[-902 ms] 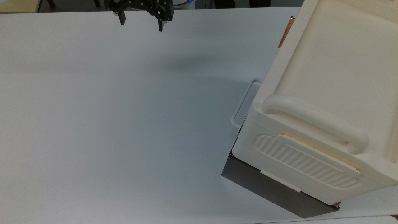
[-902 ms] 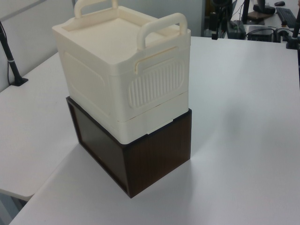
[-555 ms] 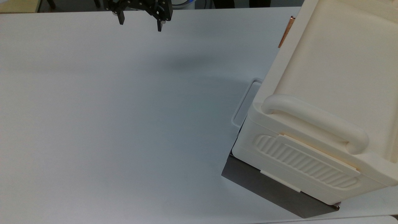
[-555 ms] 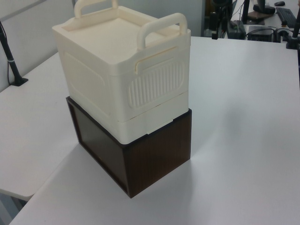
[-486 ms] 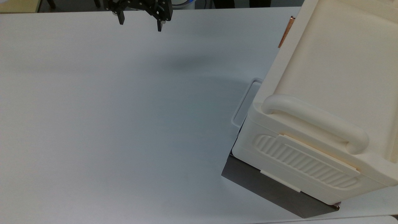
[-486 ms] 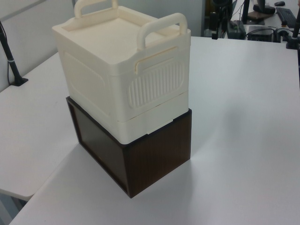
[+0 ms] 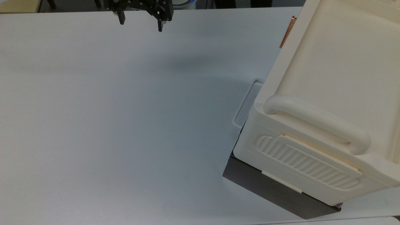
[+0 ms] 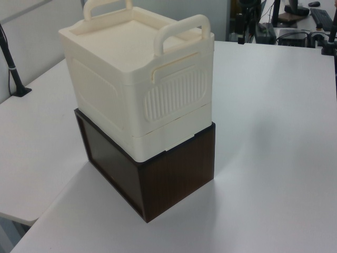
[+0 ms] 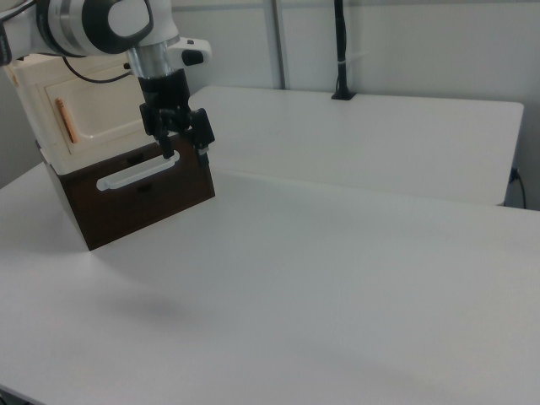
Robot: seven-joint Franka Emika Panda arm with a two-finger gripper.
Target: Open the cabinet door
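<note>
From my remote seat I see the gripper (image 7: 140,23) hanging above the white table (image 7: 109,109) at the far top edge of the top view, jaws spread wide and holding nothing. In the right view the gripper (image 9: 183,145) sits in front of the stacked units, fingers pointing down, arm (image 9: 101,24) coming in from the right view's upper left. The cabinet door (image 9: 93,118) faces the camera in the right view: cream panel with recessed face, copper bar handle (image 9: 61,121) upright near its left edge, door looks shut flush. In the top view the copper handle (image 7: 287,32) shows on the cream cabinet (image 7: 337,78) side, well apart from the gripper. Cream cabinet sits on a dark brown box (image 8: 168,179) with a white drawer handle (image 9: 135,173).
</note>
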